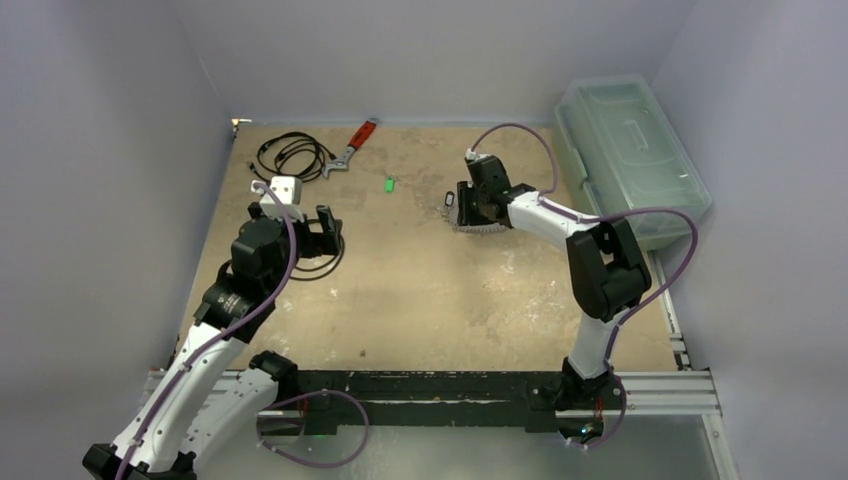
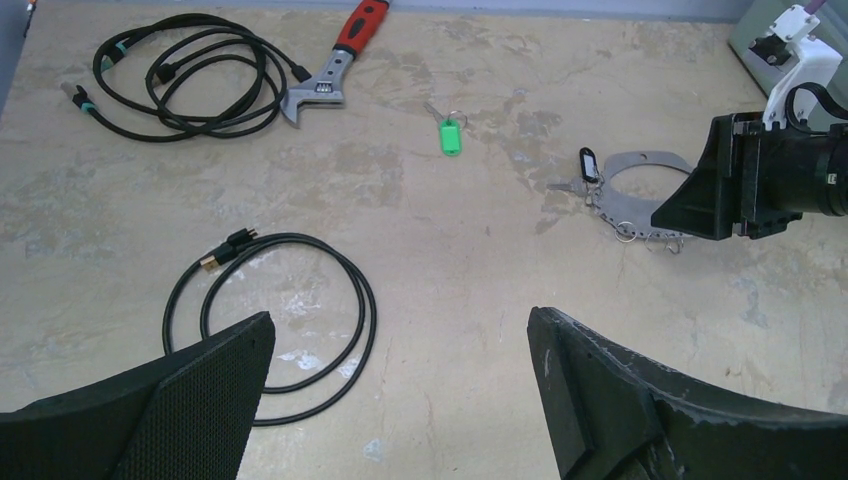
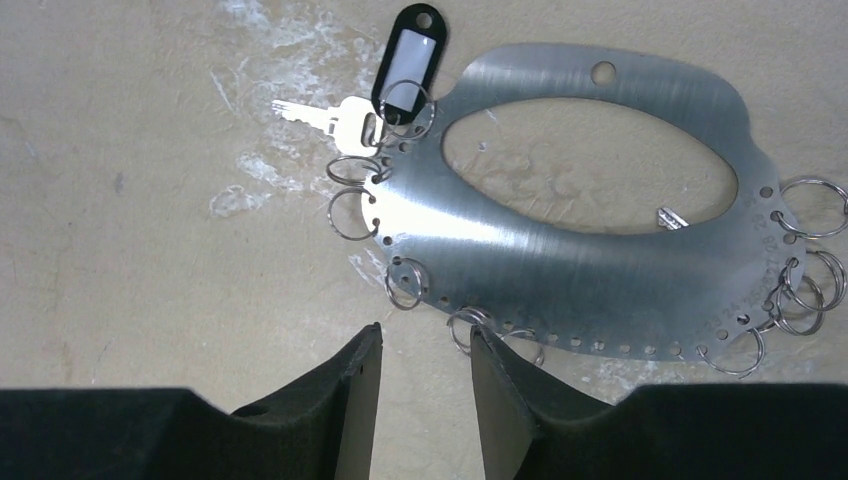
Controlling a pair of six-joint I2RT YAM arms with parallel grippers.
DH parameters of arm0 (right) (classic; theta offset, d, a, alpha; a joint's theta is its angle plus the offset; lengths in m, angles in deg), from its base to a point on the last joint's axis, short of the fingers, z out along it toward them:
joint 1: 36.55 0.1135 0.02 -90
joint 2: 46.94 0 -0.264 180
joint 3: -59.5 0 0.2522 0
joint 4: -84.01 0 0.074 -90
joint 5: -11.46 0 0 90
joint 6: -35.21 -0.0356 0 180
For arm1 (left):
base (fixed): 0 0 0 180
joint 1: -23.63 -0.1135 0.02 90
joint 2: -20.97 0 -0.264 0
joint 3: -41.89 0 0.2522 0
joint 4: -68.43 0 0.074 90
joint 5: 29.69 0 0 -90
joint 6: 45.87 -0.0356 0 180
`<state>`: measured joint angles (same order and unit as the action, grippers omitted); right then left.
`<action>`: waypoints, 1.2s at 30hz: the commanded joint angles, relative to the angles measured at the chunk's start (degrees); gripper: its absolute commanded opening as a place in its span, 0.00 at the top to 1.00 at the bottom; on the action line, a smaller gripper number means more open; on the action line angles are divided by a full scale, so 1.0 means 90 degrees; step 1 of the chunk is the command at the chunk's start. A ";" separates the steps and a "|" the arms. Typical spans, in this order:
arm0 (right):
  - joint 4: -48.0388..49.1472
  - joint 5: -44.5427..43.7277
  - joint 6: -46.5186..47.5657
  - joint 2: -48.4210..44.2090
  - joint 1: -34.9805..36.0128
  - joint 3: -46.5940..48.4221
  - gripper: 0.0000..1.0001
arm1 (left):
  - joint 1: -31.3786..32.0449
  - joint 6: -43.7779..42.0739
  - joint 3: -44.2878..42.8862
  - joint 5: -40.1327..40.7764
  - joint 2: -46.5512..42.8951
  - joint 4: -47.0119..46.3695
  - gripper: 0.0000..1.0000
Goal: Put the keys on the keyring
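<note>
right hand (image 3: 425, 335) narrow, empty, tips at edge of flat grey metal keyring (image 3: 560, 265) on surface (image 3: 150, 200) | black-tagged silver key (image 3: 335, 118) looks hooked on | green-tagged key (image 2: 450, 135) loose, well apart | left hand (image 2: 400, 320) wide | step: likely securing keyring; next: firm pinch on its edge

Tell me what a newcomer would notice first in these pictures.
The flat grey metal keyring, an oval-holed plate edged with small split rings, fills the right wrist view, with a key with a black-and-white tag at its upper-left edge. The right gripper is poised at its near edge, jaws narrowly apart. Farther left, a green-tagged key lies alone near a red-handled wrench.
</note>
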<state>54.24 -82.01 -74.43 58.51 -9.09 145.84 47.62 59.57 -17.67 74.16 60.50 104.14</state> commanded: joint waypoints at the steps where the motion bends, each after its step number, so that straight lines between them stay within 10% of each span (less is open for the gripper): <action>1: 0.0298 0.0350 0.0023 0.0012 -0.0221 -0.0046 0.59 | -0.0048 0.0052 -0.0019 -0.0092 0.0031 -0.0184 0.03; 36: 0.0245 0.1712 0.0644 0.0468 -0.0590 -0.0046 0.61 | -0.0046 0.0057 0.0005 -0.0200 0.0120 -0.0225 0.04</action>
<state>56.10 -67.80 -69.84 64.04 -14.46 145.36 47.62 59.59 -17.67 72.91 61.75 104.12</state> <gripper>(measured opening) 0.390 0.966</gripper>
